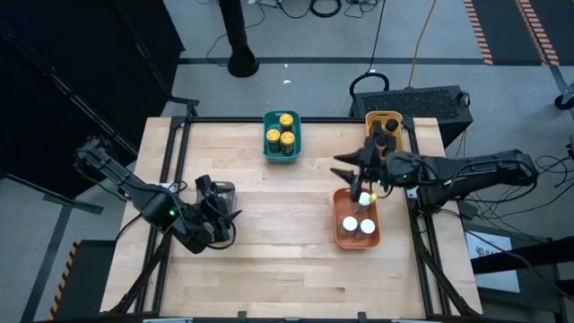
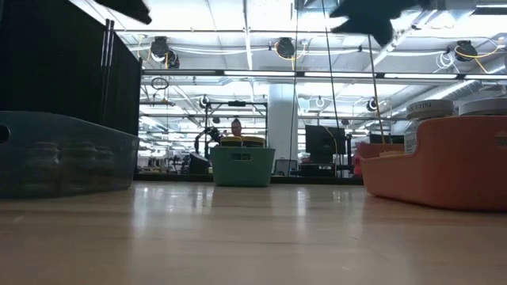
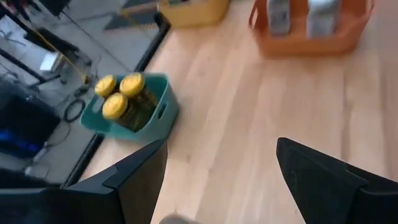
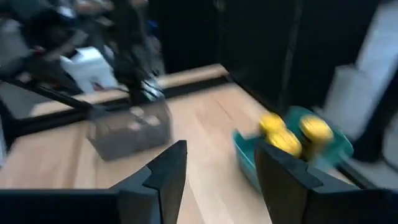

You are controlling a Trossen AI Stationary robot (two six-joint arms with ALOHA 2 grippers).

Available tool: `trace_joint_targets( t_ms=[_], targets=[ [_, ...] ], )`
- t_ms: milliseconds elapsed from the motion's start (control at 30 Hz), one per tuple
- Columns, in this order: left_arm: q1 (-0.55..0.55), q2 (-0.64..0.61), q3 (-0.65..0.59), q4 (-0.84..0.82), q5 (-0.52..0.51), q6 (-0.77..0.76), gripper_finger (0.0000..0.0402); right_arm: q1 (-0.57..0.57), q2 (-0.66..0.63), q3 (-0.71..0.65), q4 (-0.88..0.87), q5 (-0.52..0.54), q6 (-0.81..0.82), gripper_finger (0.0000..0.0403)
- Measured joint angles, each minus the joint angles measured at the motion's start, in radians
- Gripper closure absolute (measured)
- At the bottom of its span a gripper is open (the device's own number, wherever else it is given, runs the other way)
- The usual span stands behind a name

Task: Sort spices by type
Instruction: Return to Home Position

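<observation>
Wooden surface (image 1: pixel 269 256): 3 yellow-topped spice jars (image 1: pixel 287 139) in a teal tray (image 1: pixel 281 160), likely light, rigid, slick, best pinched around the body; left tool (image 3: pixel 222 149) and right tool (image 4: pixel 222 148) gape empty

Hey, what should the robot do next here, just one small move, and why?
Probably draw the right gripper up and back from over the orange tray's edge. It and the left gripper are open and empty, and I see no jar outside a tray.
</observation>
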Motion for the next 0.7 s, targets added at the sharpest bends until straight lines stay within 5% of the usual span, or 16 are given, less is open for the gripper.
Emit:
trace_joint_targets(
  t_ms=[67, 167, 300, 400, 700],
  targets=[
    [0.006, 0.005, -0.011, 0.112, -0.033, 0.103, 0.0093, 0.03, 0.041, 0.0, 0.11, -0.003, -0.067, 0.0234],
    [0.044, -0.005, -0.068, 0.475, -0.002, 0.468, 0.0093, 0.051, 0.118, 0.0, 0.3, -0.059, -0.198, 0.0234],
    [0.17, -0.067, -0.181, 0.909, 0.469, 0.813, 0.0093, 0.04, 0.227, 0.0, 0.527, -0.183, -0.323, 0.0234],
    [0.282, -0.14, -0.277, 0.966, 0.63, 0.836, 0.0093, 0.031, 0.268, 0.0, 0.6, -0.212, -0.396, 0.0234],
    [0.393, -0.597, -0.547, 0.962, 0.683, 0.803, 0.0093, -0.048, 0.127, -0.098, 0.647, -0.313, -0.512, 0.0234]
  ],
)
